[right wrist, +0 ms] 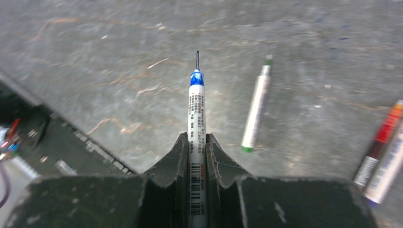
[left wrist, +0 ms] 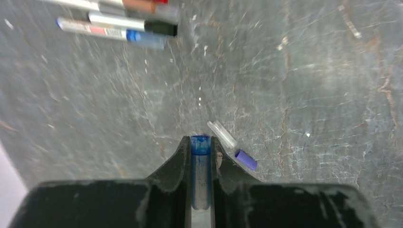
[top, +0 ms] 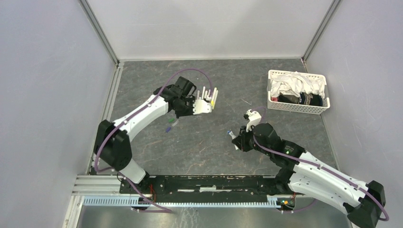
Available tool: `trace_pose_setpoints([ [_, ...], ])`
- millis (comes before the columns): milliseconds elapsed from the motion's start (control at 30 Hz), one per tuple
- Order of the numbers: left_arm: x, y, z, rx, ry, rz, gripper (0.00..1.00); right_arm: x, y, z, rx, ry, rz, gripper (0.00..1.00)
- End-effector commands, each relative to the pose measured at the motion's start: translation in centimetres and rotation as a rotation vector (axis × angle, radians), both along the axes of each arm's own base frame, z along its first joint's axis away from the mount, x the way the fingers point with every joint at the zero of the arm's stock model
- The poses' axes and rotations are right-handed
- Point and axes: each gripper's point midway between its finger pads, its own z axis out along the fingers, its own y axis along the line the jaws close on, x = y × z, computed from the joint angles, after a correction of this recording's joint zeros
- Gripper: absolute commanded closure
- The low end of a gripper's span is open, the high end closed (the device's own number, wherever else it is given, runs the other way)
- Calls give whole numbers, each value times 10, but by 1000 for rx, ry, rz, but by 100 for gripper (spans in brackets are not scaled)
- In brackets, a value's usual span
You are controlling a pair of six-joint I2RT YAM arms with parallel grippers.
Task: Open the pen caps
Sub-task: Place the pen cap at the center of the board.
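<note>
**Left wrist view.** The left gripper (left wrist: 200, 141), lower centre, is clamped on a blue cap (left wrist: 200, 164) that stands between its fingers above the table (left wrist: 309, 71). Just right of the fingers, a clear cap (left wrist: 222, 134) and a purple cap (left wrist: 245, 159) lie side by side. A pen cluster (left wrist: 119, 21) lies at upper left.

**Right wrist view.** The right gripper (right wrist: 197, 138), lower centre, grips a blue pen (right wrist: 196, 102) that is uncapped, its bare tip pointing up the frame. A green pen (right wrist: 256, 109) lies on the table to its right, and two pens (right wrist: 385, 156) lie at the right edge.

**Top view.** The grippers are apart at mid-frame. A basket (top: 297, 108) holding cloth (top: 297, 84) sits at upper right.
</note>
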Motion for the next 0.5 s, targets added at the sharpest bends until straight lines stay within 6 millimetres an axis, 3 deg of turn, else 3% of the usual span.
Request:
trace_pose_setpoints([
  [0, 16, 9, -9, -102, 69, 184, 92, 36, -38, -5, -97, -118, -217, 100],
  [167, 6, 25, -54, -81, 118, 220, 86, 51, -64, -28, -186, -155, -325, 100],
  [333, 1, 32, -82, -92, 168, 255, 82, 57, -77, -48, -238, -168, -370, 100],
  [467, 3, 29, -94, -122, 171, 275, 78, 58, -79, -60, -233, -174, -379, 100],
])
